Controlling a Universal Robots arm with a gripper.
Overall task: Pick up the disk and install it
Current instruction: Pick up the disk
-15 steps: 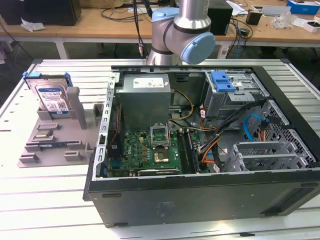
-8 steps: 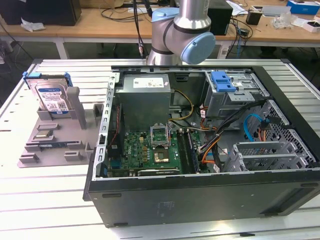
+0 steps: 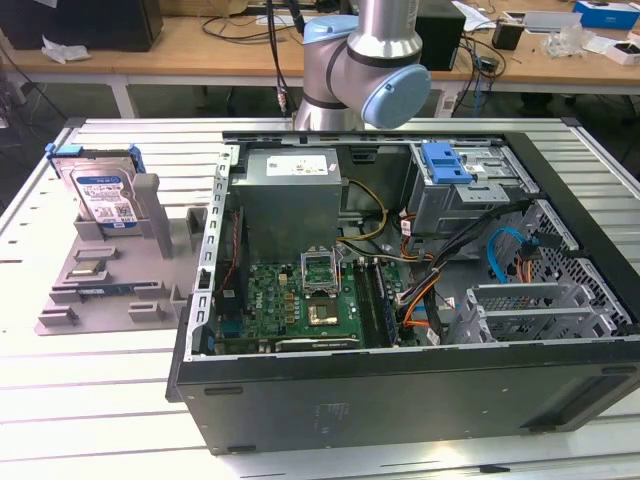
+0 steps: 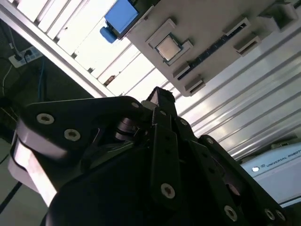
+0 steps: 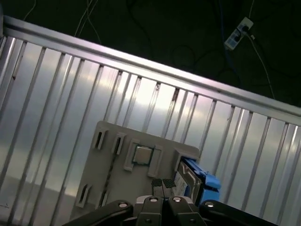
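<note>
The disk point(image 3: 101, 189), silver with a white-and-blue label and a blue frame, stands on edge in the grey plastic stand point(image 3: 100, 285) at the exterior view's left. The first wrist view looks down on the disk point(image 5: 189, 182) and the stand point(image 5: 113, 169) from well above. My gripper point(image 5: 162, 182) hangs high over the stand, its fingertips pressed together with nothing between them. The second wrist view shows the same shut gripper point(image 4: 160, 94) over the stand point(image 4: 221, 33), with the disk's blue frame point(image 4: 120, 17) beyond it.
An open computer case point(image 3: 400, 395) lies on the ribbed metal table point(image 3: 90, 400), to the right of the stand. Inside it are a motherboard point(image 3: 300, 295), cables and a grey drive cage with a blue latch point(image 3: 445, 162). A square chip point(image 5: 141, 155) sits in the stand.
</note>
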